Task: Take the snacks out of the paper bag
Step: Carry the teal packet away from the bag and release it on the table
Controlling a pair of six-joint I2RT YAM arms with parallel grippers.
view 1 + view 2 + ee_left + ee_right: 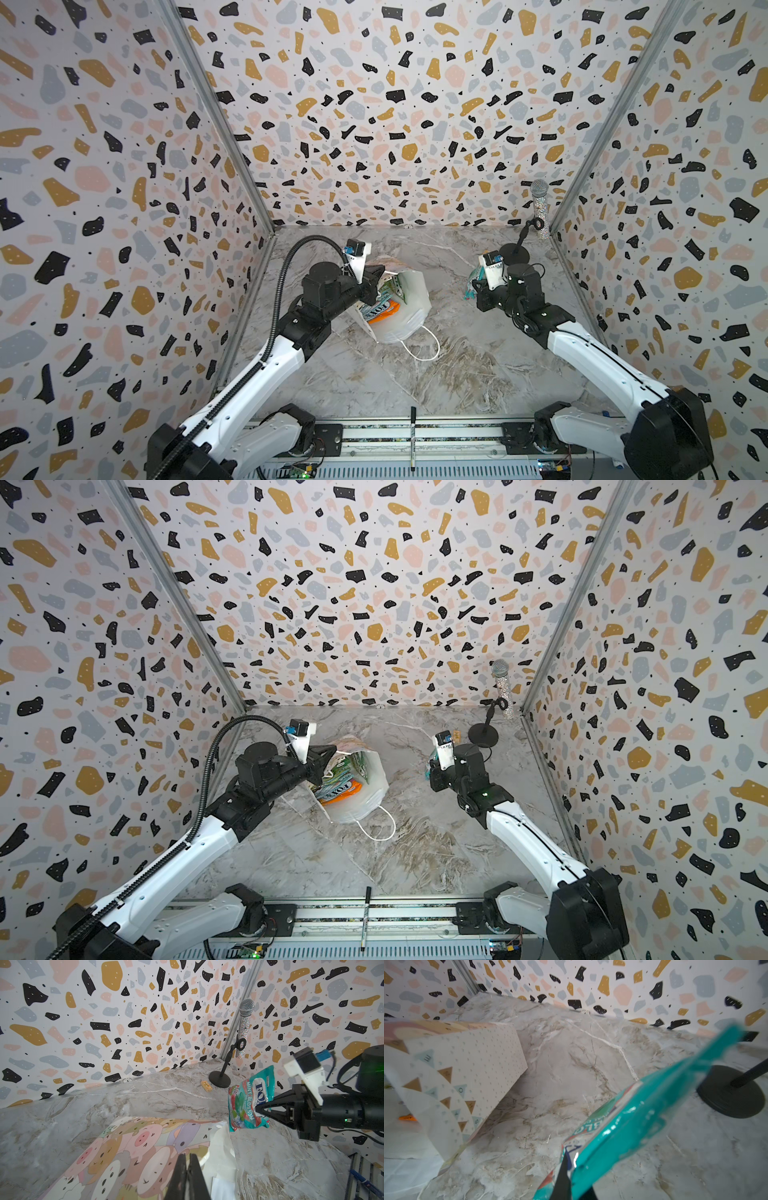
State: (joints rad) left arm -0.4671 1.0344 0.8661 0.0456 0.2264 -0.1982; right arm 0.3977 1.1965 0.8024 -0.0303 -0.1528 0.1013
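Starting from the left wall, the left gripper [187,1157] is well out from that wall, near the middle of the table. Its jaws are pressed together on the top rim of the paper bag [415,291]. In the left wrist view its fingers [180,1172] pinch just at the edge of the face printed with cartoon animals. The bag lies tipped on the marble tabletop [457,374], a little left of the middle, and its open mouth shows in both top views. Inside the mouth an orange-pink packet [384,311] marked FOX'S is seen, with a green-yellow packet [388,286] above it. How many more packets lie under them I cannot tell. One white cord handle [430,347] loops out on the marble in front of the bag.

To the right of the bag a band of bare marble is free. The front part of the table up to the rail is bare too, and a marker pen [413,436] lies across the rail.

Further right, the right gripper [259,1110] has its jaws closed on a teal-red packet [247,1095] that reads MINT BLOSSOM. It holds the packet in the air, well apart from the bag. Behind it, in the back right corner, stands a microphone stand [514,252] whose round black base is near the gripper. A small wooden block [206,1086] lies just beside that base. The right wall's lower edge runs close behind the right arm.
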